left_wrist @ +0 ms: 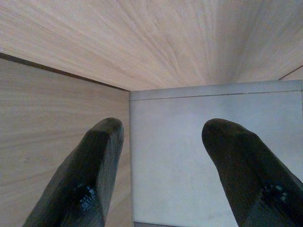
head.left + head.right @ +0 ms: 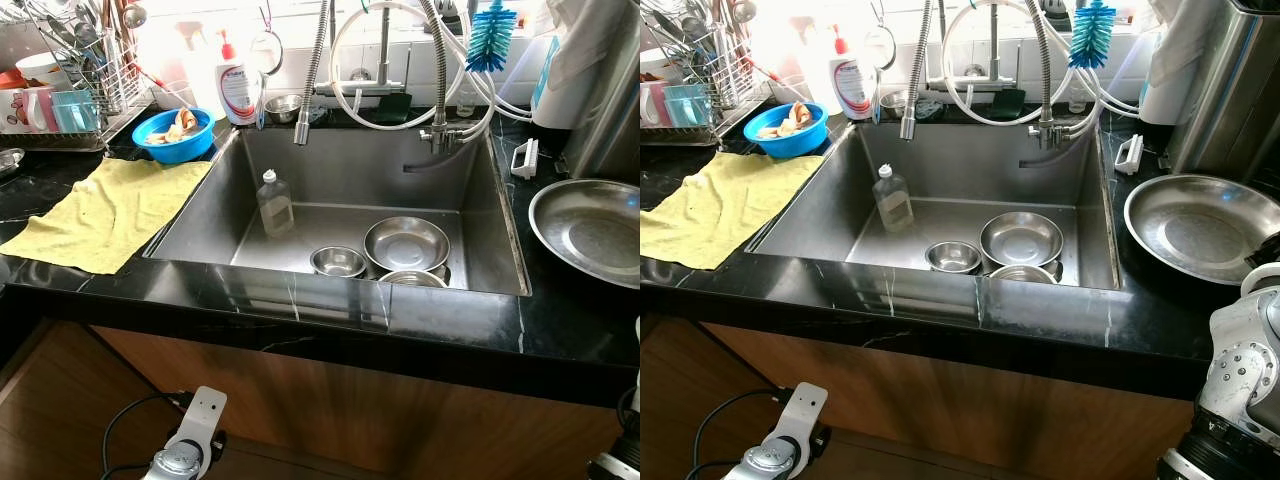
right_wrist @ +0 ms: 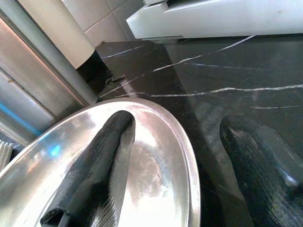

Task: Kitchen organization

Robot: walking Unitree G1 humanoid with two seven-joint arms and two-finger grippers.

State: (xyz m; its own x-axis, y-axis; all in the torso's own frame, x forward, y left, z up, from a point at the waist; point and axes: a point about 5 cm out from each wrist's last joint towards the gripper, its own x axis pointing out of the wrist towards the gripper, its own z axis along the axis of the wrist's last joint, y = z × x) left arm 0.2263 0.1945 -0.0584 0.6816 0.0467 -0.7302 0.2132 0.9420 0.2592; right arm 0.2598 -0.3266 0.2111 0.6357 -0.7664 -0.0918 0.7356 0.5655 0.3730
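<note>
A steel sink (image 2: pixel 480 200) is set in a black marble counter. In it lie a large steel bowl (image 2: pixel 405 243), a small steel bowl (image 2: pixel 338 261) and the rim of a third bowl (image 2: pixel 412 279), with a clear bottle (image 2: pixel 275 203) standing at the left. A wide steel plate (image 2: pixel 590 230) rests on the counter to the right. My right gripper (image 3: pixel 179 122) is open astride the plate's near rim, one finger over the plate (image 3: pixel 142 179), the other over the counter. My left gripper (image 1: pixel 162 125) hangs open, low in front of the wooden cabinet.
A yellow cloth (image 2: pixel 110 210) lies left of the sink, with a blue bowl of scraps (image 2: pixel 172 135) and a dish rack (image 2: pixel 90 80) behind it. A soap bottle (image 2: pixel 238 88), spring faucet (image 2: pixel 310 80), hoses and a blue brush (image 2: pixel 490 35) line the back.
</note>
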